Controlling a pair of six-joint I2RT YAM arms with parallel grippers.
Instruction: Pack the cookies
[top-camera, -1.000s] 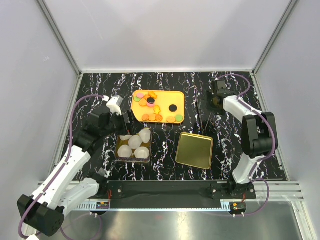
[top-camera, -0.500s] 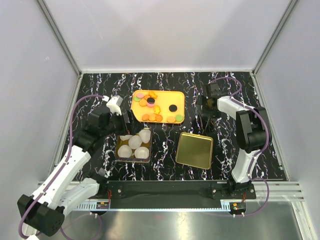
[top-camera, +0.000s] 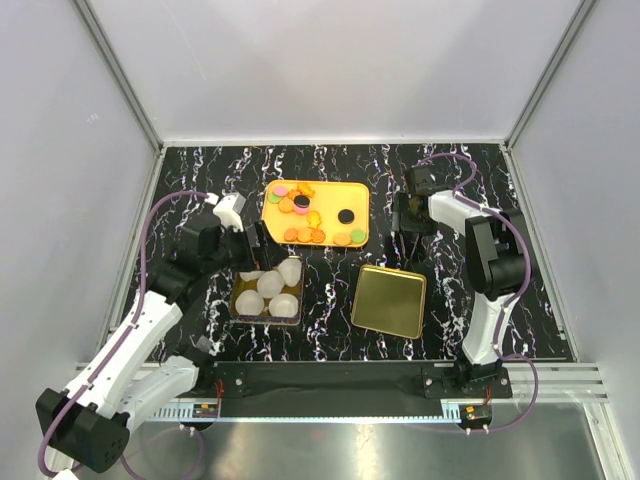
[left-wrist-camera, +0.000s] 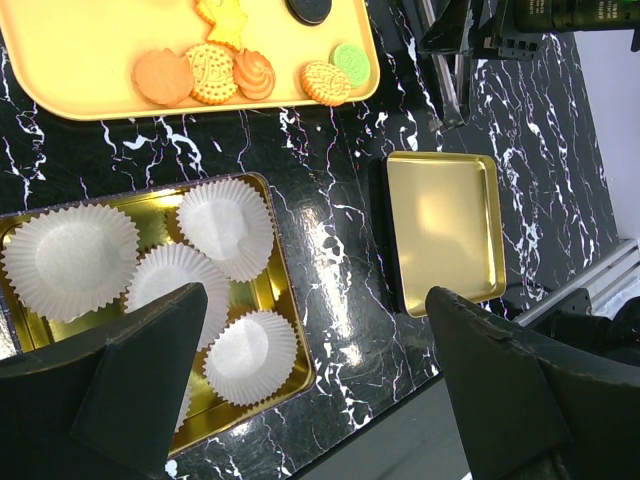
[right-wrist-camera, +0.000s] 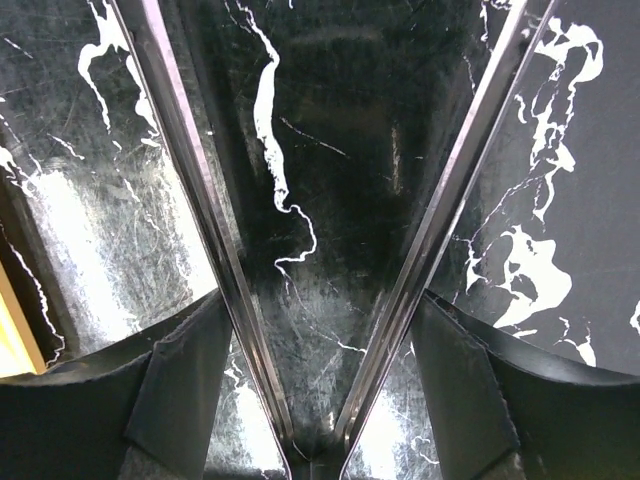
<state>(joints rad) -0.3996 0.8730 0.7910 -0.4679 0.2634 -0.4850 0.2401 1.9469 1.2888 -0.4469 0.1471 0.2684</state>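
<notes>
Cookies (top-camera: 300, 205) all lie on the orange tray (top-camera: 335, 195) at the back centre of the desk (top-camera: 320, 320). One cluster sits in the tray's far left corner and a row runs along its near edge. A single black one lies apart near the middle, and a green one sits by the near right corner. Just in front of the tray's left half stands a gold tin (left-wrist-camera: 272, 290) holding white paper cups (left-wrist-camera: 225, 225), crowded together and touching. A square gold lid (left-wrist-camera: 445, 230) lies flat to the right of the tin, apart from it.

Left arm (top-camera: 150, 310) reaches over the tin. Left jaws stand wide apart and grip nothing; in the wrist view the tin's right part and the lid show between them.

Right arm (top-camera: 495, 260) bends toward the strip of desk right of the tray. Right jaws bracket a pair of metal tongs (right-wrist-camera: 195, 190). The dark pads (right-wrist-camera: 185, 370) press against the outer faces of the two tong arms, which spread in a V over bare desk. The tong tips are outside the wrist view, so whether they touch the desk cannot be told.
</notes>
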